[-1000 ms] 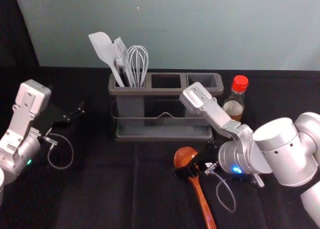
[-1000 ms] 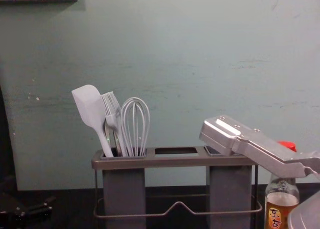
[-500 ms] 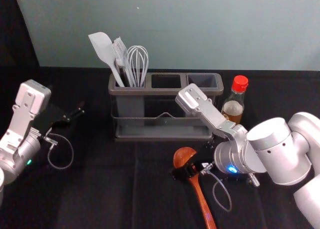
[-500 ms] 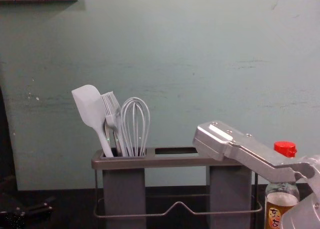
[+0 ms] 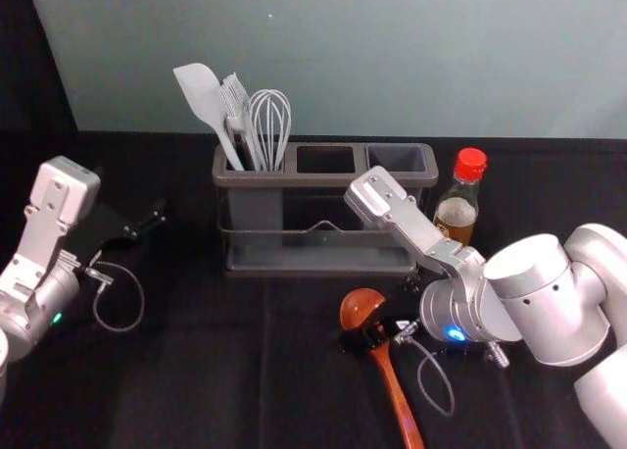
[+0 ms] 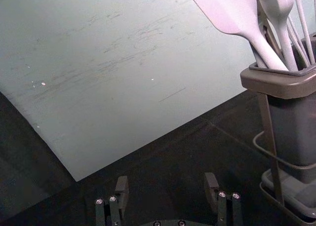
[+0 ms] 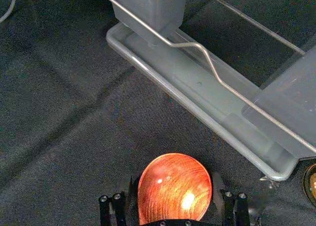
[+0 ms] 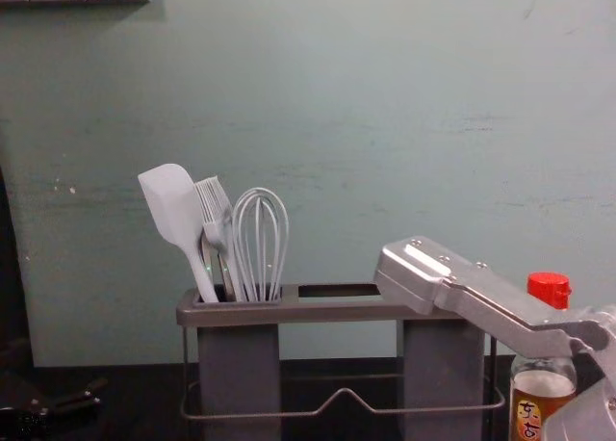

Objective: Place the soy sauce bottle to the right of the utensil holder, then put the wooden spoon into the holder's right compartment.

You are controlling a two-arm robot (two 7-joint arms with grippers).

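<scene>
The wooden spoon [image 5: 395, 395] lies on the table in front of the utensil holder [image 5: 318, 179], bowl toward the holder. My right gripper [image 5: 364, 337] is low over the spoon where bowl meets handle. In the right wrist view my right gripper [image 7: 174, 196] is open, one finger on each side of the spoon's bowl [image 7: 173, 179]. The soy sauce bottle [image 5: 458, 212], red-capped, stands upright just right of the holder; in the chest view the bottle [image 8: 544, 385] is partly behind my right arm. My left gripper [image 5: 147, 224] hangs idle at the left; in its wrist view the left gripper [image 6: 166, 189] is open.
A white spatula [image 5: 203, 98], a brush and a whisk [image 5: 269, 121] stand in the holder's left compartment. The middle compartment [image 5: 324, 159] and right compartment [image 5: 396, 158] have open tops. A wall [image 5: 392, 57] rises behind the table.
Over the last second my right arm has shifted slightly left, with its gripper staying around the spoon. The spoon, the bottle and my left arm keep their places.
</scene>
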